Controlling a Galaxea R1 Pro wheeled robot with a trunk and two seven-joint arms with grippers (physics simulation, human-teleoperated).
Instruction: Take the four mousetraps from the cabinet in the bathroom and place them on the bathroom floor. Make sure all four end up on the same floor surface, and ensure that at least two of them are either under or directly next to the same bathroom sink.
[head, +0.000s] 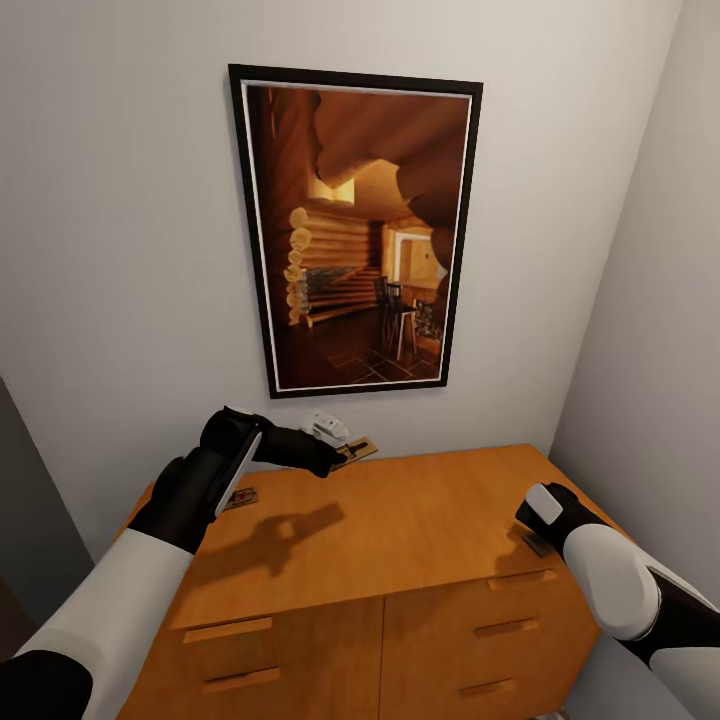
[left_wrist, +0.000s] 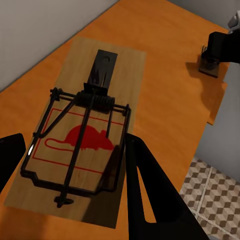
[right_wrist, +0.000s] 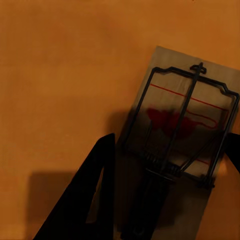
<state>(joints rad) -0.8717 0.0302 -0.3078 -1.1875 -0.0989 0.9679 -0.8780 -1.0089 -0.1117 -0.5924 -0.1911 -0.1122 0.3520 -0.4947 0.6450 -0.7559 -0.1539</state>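
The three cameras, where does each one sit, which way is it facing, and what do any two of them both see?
Head view: high on the robot, looking forward and down at the cabinet and a framed picture; both arms show.
Left wrist view: by the left hand, looking along dark fingers at a mousetrap held above the cabinet top.
Right wrist view: by the right hand, looking down onto another mousetrap.
Shared: head and left wrist views both show the right hand at the cabinet's right end.

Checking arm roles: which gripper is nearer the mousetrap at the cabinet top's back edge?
Left. The left gripper holds that mousetrap in the air; the right gripper is near the front right corner.
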